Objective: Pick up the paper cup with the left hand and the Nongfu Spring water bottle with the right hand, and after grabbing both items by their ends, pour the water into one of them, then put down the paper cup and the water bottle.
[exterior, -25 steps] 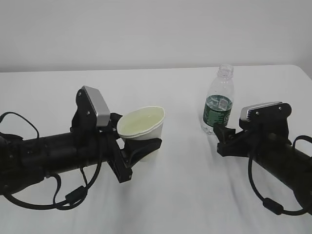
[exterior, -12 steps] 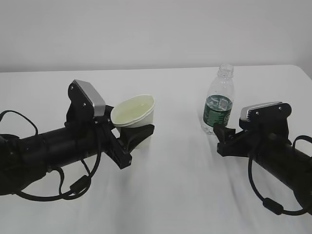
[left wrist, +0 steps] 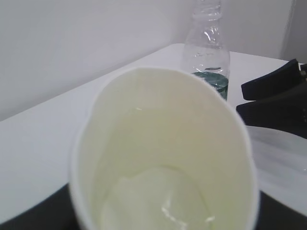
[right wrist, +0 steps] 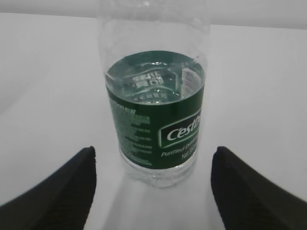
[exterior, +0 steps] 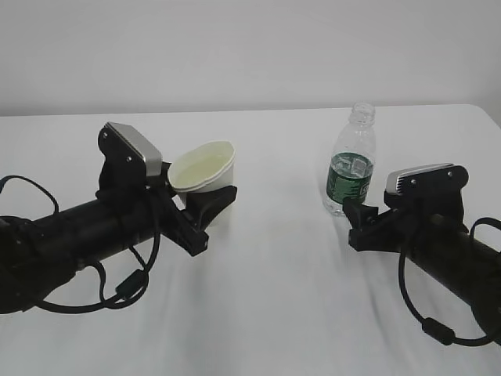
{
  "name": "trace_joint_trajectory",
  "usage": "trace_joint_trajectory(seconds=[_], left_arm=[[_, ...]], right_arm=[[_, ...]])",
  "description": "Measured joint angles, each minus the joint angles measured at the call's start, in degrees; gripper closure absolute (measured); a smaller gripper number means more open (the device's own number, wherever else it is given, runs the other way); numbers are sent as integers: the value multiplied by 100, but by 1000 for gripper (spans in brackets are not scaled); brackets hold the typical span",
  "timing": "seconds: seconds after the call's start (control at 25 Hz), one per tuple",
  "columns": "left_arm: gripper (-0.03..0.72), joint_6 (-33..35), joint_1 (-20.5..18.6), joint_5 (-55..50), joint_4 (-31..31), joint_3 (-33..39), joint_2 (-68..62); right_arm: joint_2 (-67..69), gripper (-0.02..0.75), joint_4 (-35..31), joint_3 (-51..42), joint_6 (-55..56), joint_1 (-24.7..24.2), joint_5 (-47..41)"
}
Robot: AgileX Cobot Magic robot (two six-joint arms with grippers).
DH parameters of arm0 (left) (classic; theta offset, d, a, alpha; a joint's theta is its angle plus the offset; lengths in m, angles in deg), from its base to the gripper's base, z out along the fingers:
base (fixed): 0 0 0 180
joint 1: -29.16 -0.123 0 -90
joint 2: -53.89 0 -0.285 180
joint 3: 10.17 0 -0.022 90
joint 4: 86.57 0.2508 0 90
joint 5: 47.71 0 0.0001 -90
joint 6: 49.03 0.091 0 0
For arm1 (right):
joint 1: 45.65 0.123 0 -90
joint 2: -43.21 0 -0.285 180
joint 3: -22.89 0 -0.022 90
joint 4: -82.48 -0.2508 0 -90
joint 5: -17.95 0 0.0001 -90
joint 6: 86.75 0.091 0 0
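My left gripper (exterior: 210, 200) is shut on the lower part of the white paper cup (exterior: 202, 166), which leans slightly toward the camera with its base low over the table. In the left wrist view the paper cup (left wrist: 163, 158) fills the frame, and a little clear water (left wrist: 158, 203) lies at its bottom. The capless Nongfu Spring water bottle (exterior: 351, 168) with its green label stands upright on the table, partly full. My right gripper (exterior: 355, 217) is open just in front of it. The fingers (right wrist: 72, 187) flank the water bottle (right wrist: 156, 115) without touching it.
The white table (exterior: 282, 313) stretches under both arms, and a plain wall rises behind it. The table's far right corner (exterior: 485, 113) lies to the right of the bottle. Black cables (exterior: 434, 329) loop under the left arm (exterior: 117, 294) and the right arm.
My left arm has carried the cup to the left, away from the bottle, and the cup is still tilted. The right arm and the bottle have not moved.
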Motion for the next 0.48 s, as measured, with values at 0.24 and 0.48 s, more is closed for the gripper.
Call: trace_joint_trajectory(seconds=[0.24, 0.48], left_arm=[[274, 29, -142, 0, -78, 0, 0], [274, 33, -318, 0, -124, 0, 0]], right_arm=[[0, 172, 0, 0, 0, 0, 0], [0, 172, 0, 0, 0, 0, 0]])
